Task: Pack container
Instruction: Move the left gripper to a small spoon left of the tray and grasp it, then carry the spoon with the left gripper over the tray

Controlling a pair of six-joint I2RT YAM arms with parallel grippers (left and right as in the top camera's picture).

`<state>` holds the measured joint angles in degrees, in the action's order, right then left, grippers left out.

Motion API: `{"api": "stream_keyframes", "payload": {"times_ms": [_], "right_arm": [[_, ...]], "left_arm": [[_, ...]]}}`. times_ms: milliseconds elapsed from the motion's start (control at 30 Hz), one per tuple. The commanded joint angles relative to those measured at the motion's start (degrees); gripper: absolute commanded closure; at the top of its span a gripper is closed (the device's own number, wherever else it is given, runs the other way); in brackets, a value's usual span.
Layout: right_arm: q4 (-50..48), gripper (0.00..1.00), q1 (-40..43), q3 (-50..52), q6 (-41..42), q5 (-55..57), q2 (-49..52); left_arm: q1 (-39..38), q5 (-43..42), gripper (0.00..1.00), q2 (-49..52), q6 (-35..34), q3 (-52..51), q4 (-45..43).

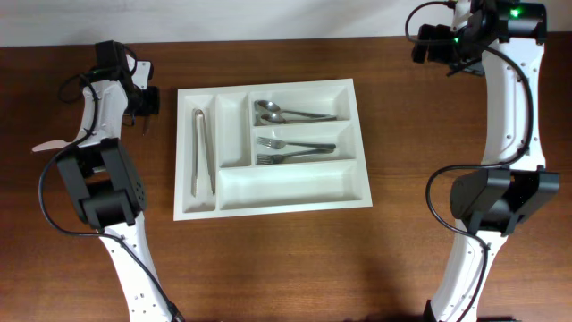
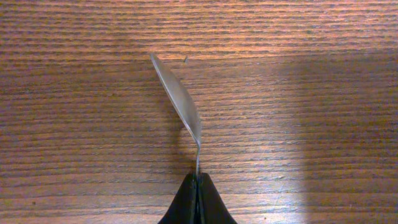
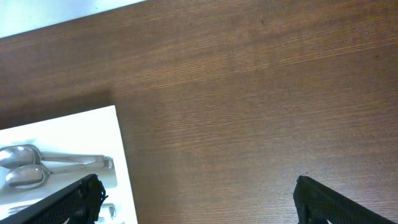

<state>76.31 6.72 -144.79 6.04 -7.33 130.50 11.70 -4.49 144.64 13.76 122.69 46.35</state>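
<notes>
The container [image 1: 361, 143] is a white five-compartment tray in the middle of the table. It holds tongs [image 1: 202, 152] in the far-left narrow slot, two spoons [image 1: 286, 114] in the top wide slot and forks [image 1: 290, 152] in the middle one. My left gripper [image 2: 198, 186] is shut on the thin handle of a spoon [image 2: 179, 99], holding it over bare wood left of the tray; the spoon also shows in the overhead view [image 1: 49, 145]. My right gripper [image 3: 199, 202] is open and empty, right of the tray's corner [image 3: 119, 155].
The tray's second narrow slot and its bottom wide slot [image 1: 290, 183] hold nothing. The table's far edge runs along the top of the overhead view. Bare wood lies on both sides of the tray and in front of it.
</notes>
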Motion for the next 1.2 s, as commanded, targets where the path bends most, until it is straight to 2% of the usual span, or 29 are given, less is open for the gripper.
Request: {"api": "stream_keyframes", "payload": {"times_ms": [0, 267, 433, 633, 767, 1033, 1167], "right_arm": [[0.0, 0.01, 0.1, 0.3, 0.3, 0.3, 0.2], [0.0, 0.01, 0.1, 0.3, 0.3, 0.3, 0.2], [0.0, 0.01, 0.1, 0.3, 0.3, 0.3, 0.2], [0.0, 0.01, 0.1, 0.3, 0.3, 0.3, 0.2], [0.0, 0.01, 0.1, 0.3, 0.3, 0.3, 0.2], [0.0, 0.01, 0.1, 0.3, 0.3, 0.3, 0.2], [0.0, 0.01, 0.1, 0.3, 0.3, 0.3, 0.2]], "left_arm": [[0.0, -0.2, 0.98, 2.7, -0.3, -0.9, 1.5], [0.1, -0.2, 0.98, 2.7, -0.3, 6.0, 6.7], [0.1, -0.2, 0.98, 2.6, -1.6, 18.7, 16.1], [-0.3, -0.7, 0.98, 2.6, -10.9, 37.6, 30.5], [-1.8, -0.7, 0.98, 2.6, -11.6, 46.1, 37.8], [-7.5, -0.7, 0.98, 2.6, -11.5, 48.6, 46.4], [-11.3, -0.7, 0.98, 2.6, -9.2, 48.6, 49.6]]}}
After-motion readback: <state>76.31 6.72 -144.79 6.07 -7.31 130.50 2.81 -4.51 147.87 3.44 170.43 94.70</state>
